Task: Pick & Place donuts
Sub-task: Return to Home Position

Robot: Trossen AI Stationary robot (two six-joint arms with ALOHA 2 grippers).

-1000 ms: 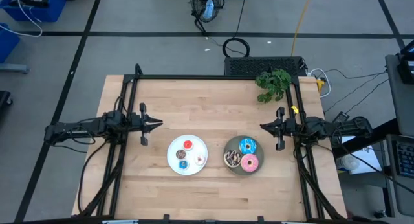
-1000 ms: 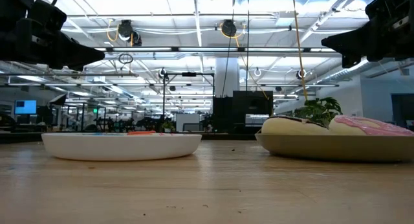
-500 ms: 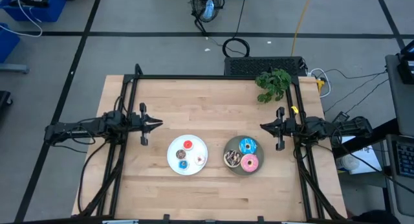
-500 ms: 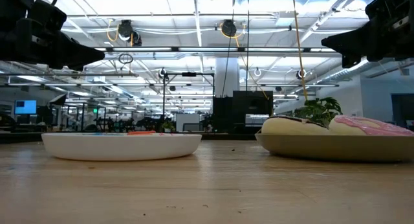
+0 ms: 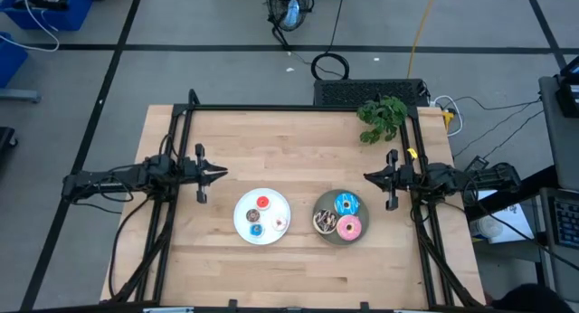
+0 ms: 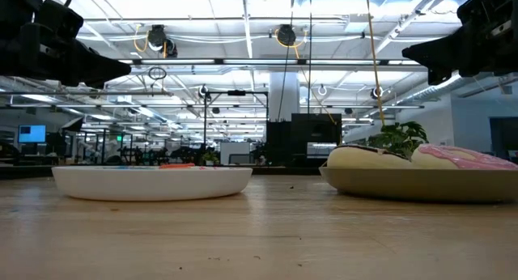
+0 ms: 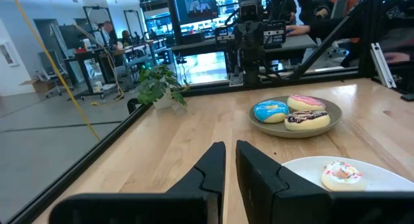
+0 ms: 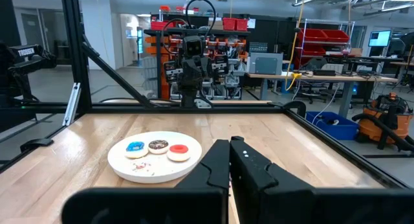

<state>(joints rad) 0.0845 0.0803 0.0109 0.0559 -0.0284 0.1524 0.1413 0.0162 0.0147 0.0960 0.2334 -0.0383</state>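
The left gripper [image 5: 221, 174] hovers over the left part of the wooden table [image 5: 271, 141], pointing inward across it; its wrist view shows the two fingers drawn together with only a sliver between them, clasping nothing. The right gripper [image 5: 367, 177] hovers over the right part of the table, pointing back toward the left one; its fingers are pressed together and empty too. Both grippers hang well above the tabletop, as the low view shows, and well apart from the plates. Between them, nearer the front edge, the white plate [image 5: 241, 207] and the grey plate [image 5: 318, 207] lie side by side, near each other but not touching; the white one is on the left arm's side and the grey one on the right arm's side. On the white plate lie the four tiny donuts: the tiny red donut [image 5: 263, 203] toward the far rim; the tiny brown donut [image 5: 253, 215] just below it on the left; the tiny blue donut [image 5: 256, 229] toward the near rim; the tiny whitish-pink donut [image 5: 279, 223] on the side facing the grey plate. On the grey plate lie the three larger ones, packed close: the large blue donut [image 5: 346, 204] on the far side; the large pink donut [image 5: 349, 227] on the near side; the dark brown sprinkled donut [image 5: 324, 222] on the side facing the white plate. A potted plant [image 5: 382, 117] stands at the table's far right corner.
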